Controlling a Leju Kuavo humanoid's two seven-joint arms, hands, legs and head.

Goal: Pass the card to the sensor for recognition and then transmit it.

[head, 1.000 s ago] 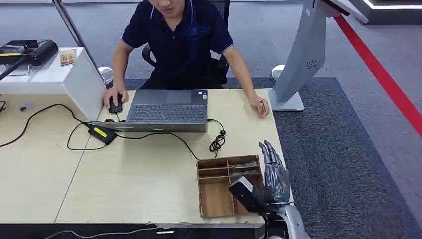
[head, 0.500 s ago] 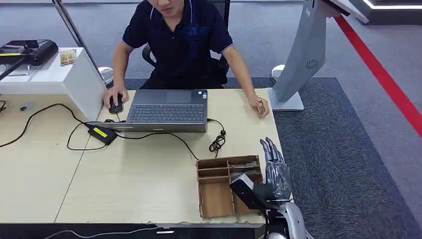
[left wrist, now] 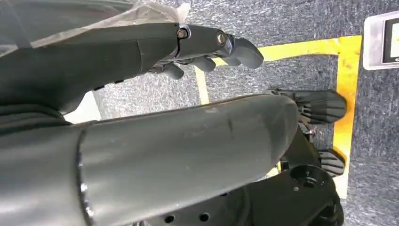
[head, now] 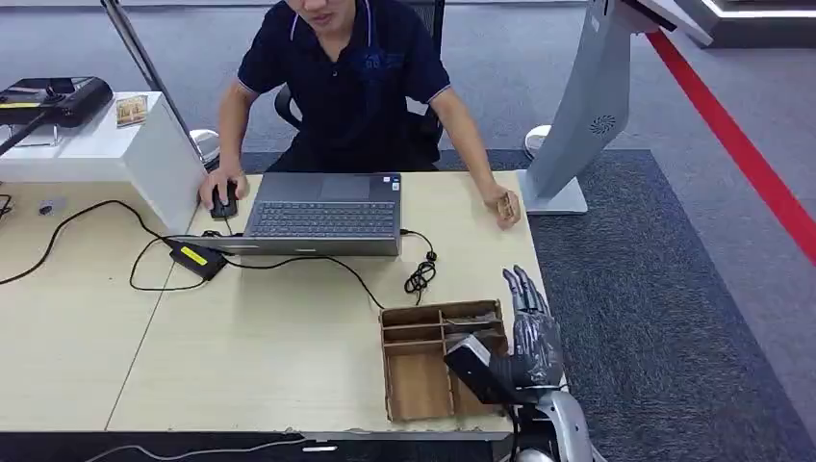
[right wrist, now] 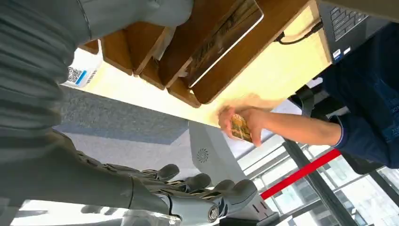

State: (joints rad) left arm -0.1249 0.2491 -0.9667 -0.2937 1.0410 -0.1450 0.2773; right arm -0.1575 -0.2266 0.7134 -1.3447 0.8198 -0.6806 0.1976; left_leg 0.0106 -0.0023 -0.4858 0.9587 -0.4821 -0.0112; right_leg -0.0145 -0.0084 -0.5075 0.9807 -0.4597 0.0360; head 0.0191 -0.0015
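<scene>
The robot's right hand (head: 524, 332) hovers with fingers outstretched and holding nothing beside a wooden tray (head: 416, 371) at the surface (head: 269, 337) edge, while the card (head: 507, 203) sits well beyond it in a seated person's hand (head: 502, 205). The left hand (left wrist: 207, 47) hangs with fingers nearly straight, holding nothing.

Head view: even, bright overhead light, soft short shadows under the laptop (head: 322, 214) and cable on the table (head: 241, 356), slightly soft focus overall, no harsh glare. Right wrist view: blown-out windows behind the person's hand (right wrist: 240, 123), near hand cover blurred. Left wrist view: dim, close arm out of focus.
</scene>
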